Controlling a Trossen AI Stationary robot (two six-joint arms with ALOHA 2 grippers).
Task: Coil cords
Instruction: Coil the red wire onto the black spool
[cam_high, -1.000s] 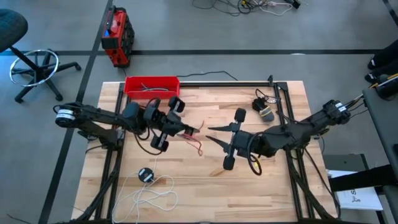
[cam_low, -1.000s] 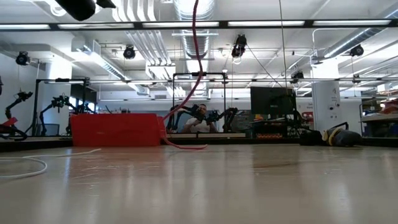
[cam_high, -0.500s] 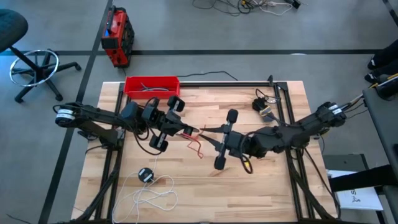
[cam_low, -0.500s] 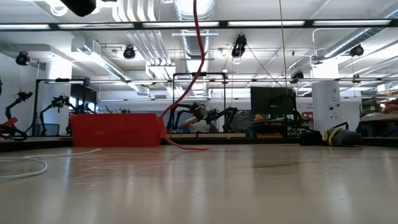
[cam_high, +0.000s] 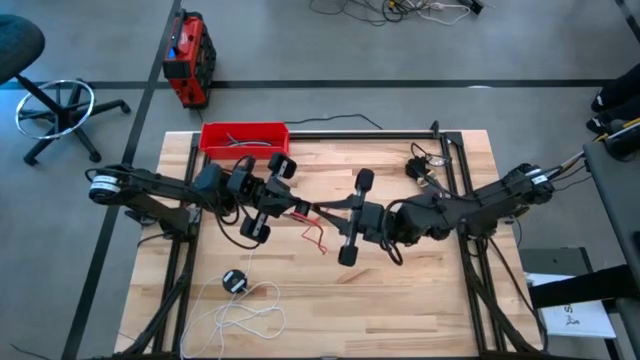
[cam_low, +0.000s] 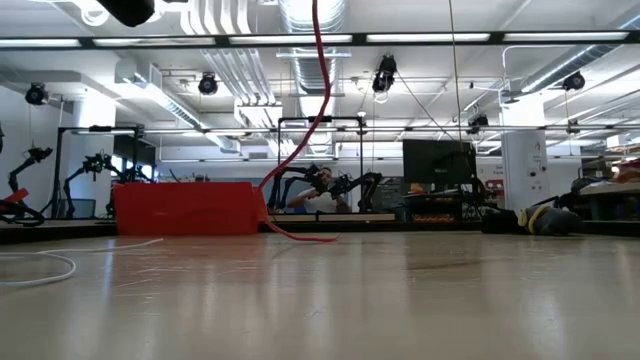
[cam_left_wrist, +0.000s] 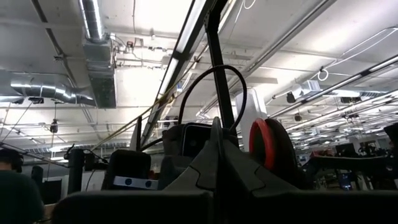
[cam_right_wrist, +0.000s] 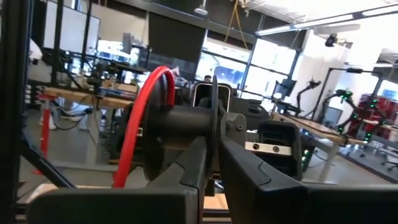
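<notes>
The right gripper (cam_high: 322, 211), apparently closed, has slid up to the left gripper (cam_high: 298, 211), which clamps the thin red cord (cam_high: 315, 235); a handover looks near.

Bright overhead striplight glare, soft shadows

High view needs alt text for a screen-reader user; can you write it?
Over a wooden table, the left pincer and right pincer meet around a red cord at the centre. A white cord lies loose near the front left, and a red tray sits at the back.
</notes>
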